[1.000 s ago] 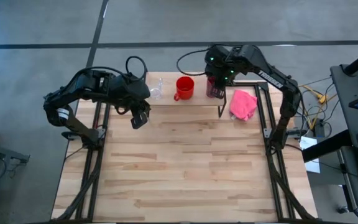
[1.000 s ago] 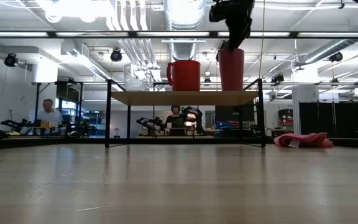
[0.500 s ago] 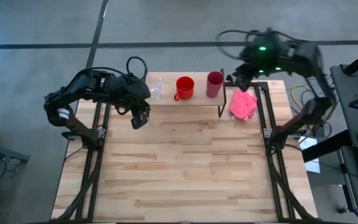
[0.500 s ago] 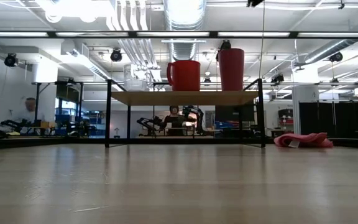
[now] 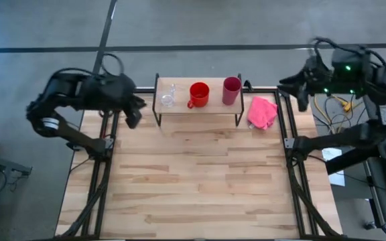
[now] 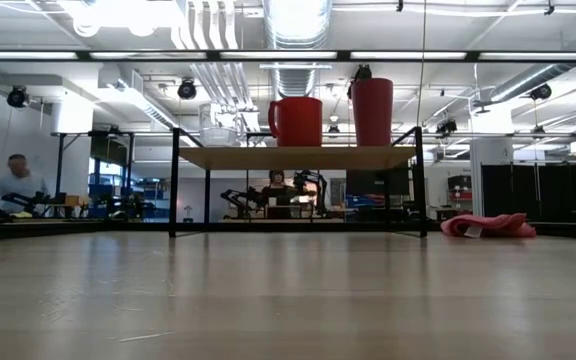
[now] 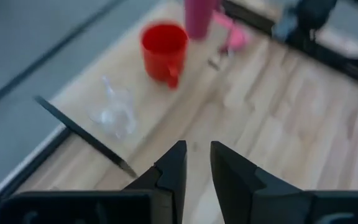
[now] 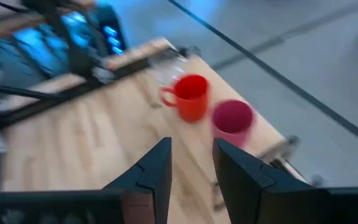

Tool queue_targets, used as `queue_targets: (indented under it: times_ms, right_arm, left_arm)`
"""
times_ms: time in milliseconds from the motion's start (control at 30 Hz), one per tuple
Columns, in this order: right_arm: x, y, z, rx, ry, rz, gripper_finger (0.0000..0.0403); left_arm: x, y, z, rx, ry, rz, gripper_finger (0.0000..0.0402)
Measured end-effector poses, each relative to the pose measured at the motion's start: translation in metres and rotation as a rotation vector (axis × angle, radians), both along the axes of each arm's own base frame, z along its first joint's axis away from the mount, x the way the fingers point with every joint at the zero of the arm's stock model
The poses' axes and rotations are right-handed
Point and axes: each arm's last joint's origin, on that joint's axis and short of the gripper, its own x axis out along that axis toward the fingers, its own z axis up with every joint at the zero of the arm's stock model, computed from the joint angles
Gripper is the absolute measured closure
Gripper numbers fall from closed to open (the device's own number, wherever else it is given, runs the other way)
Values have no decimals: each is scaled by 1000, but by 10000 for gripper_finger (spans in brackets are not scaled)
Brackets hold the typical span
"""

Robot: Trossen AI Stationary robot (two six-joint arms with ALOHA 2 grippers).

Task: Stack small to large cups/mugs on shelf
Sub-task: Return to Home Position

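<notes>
As all three vessels stand upright on the shelf [image 5: 213,109], the row in the high view reads left to right: clear glass [image 5: 168,96], red mug [image 5: 198,94], magenta tumbler [image 5: 231,90]. Each is apart from its neighbour. The mug handle is turned toward the glass side. In the low view the tumbler is the tallest and the glass the lowest. The shelf sits at the far edge of the desk [image 5: 200,181], with its black legs on the wood. A pink cloth [image 5: 262,112] lies crumpled on the desk just beside the tumbler end of the shelf.

The left claw [image 5: 132,115] hangs off the glass end of the shelf, over the desk's left side, touching nothing. Its fingers [image 7: 173,171] are a narrow gap apart and empty. The right claw [image 5: 300,94] is out past the desk's far right corner, well apart from the tumbler. Its fingers [image 8: 235,171] are parted slightly with nothing between them.

In the room behind, one person [image 6: 13,180] is at far left and another person [image 6: 276,188] shows under the shelf.
</notes>
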Motion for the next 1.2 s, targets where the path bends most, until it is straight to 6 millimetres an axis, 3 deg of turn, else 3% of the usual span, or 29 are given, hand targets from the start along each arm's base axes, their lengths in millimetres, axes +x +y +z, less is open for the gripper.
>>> queue_targets:
  times_ms: [200,333,533,667,867,1200]
  right_arm:
    - [-11,11,-27,20,-146,143,294]
    - [-12,13,-51,69,-205,172,298]
    - [-1,12,-89,90,-300,256,296]
    - [10,11,-113,100,-399,361,298]
    - [14,10,-150,153,-427,384,303]
    - [12,17,-187,36,-681,673,302]
  left_arm:
    - [-39,0,6,50,-245,28,343]
    - [-49,-1,-4,72,-352,-7,343]
    - [-56,-1,-40,63,-367,-3,343]
    - [-56,-1,-62,47,-442,10,343]
    - [-67,-3,-97,21,-598,-56,343]
    - [-90,-5,-163,-5,-730,-76,343]
